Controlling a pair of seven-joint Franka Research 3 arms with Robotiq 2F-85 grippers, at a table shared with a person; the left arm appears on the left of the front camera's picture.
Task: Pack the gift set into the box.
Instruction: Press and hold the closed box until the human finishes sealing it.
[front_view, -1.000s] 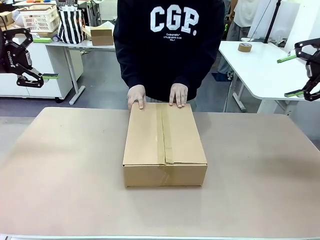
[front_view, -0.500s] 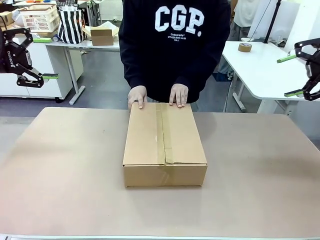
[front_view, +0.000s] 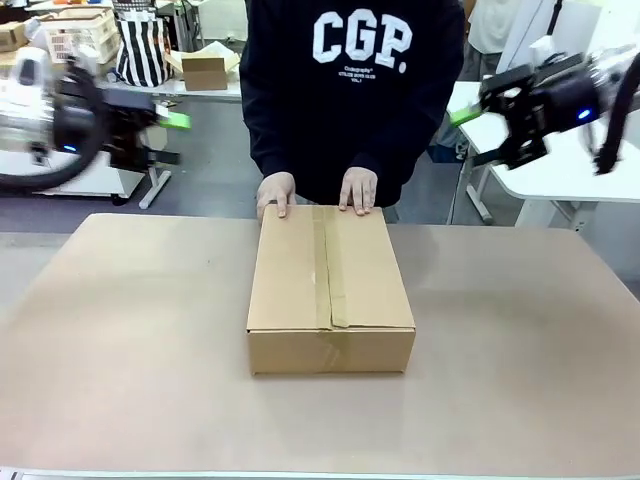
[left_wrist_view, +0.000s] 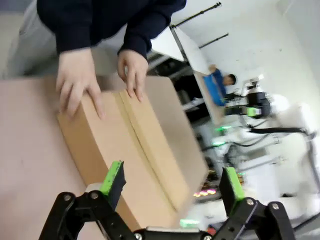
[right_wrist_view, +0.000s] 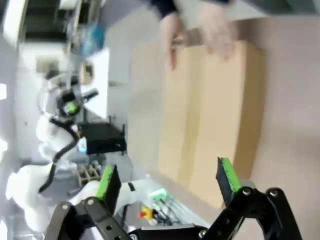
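1. The box (front_view: 330, 290) lies shut in the middle of the desk (front_view: 120, 330). Its long sides run from the near edge toward the far edge, and its far end is close to the far edge.
2. Its top flaps meet along the long middle line, and a strip of tape (front_view: 322, 270) covers the seam from end to end.
3. A person (front_view: 350, 90) in a dark sweatshirt stands at the far edge. One hand (front_view: 275, 193) and the other hand (front_view: 357, 188) rest flat on the far end of the box top, one on each side of the tape.
4. The left fingers (front_view: 170, 138) hang in the air beyond the far left corner of the desk, well apart from the box and blurred. They are spread wide with nothing between them.
5. In the left wrist view the left fingers (left_wrist_view: 171, 180) stand wide apart and empty. The box (left_wrist_view: 135, 150) and the person's hands are ahead of them.
6. The right fingers (front_view: 470, 137) hang in the air beyond the far right corner of the desk, also blurred and well apart from the box. They too are spread wide and bare.
7. In the right wrist view the right fingers (right_wrist_view: 166, 180) gape and hold nothing. The box (right_wrist_view: 215, 115) lies farther off, with the hands at its far end.
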